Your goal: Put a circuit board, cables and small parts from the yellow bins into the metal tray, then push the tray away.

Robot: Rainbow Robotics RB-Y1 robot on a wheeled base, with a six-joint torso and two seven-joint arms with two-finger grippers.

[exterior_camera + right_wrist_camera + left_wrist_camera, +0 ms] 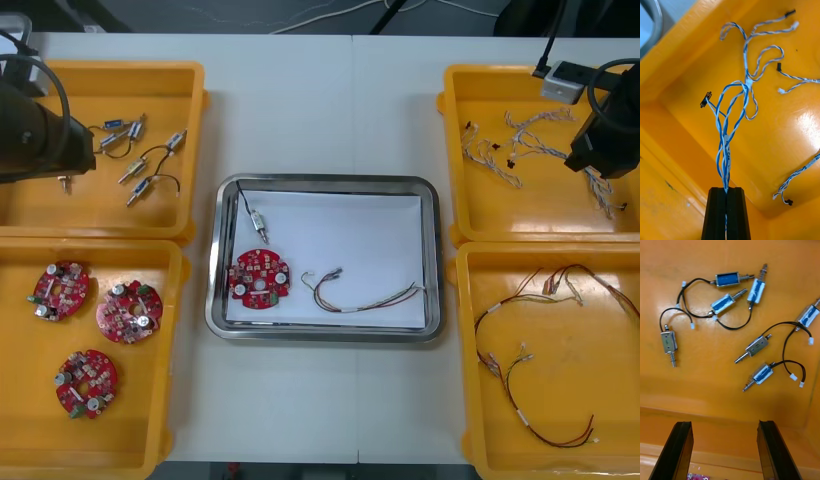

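A twisted blue and white cable point(728, 127) is pinched in the closed right pincer point(726, 189), trailing ahead over the yellow bin point(790, 123), likely for lifting out. The left pincer point(724, 423) is held open and empty, with small metal parts point(757, 347) ahead.

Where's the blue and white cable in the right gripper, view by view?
Front view: the blue and white cable trails from the right gripper in the far right yellow bin.
Right wrist view: pinched between the shut fingers, trailing away over the bin floor.
Left wrist view: left gripper, open, over small metal parts.
Shared landmark: that bin's wall.
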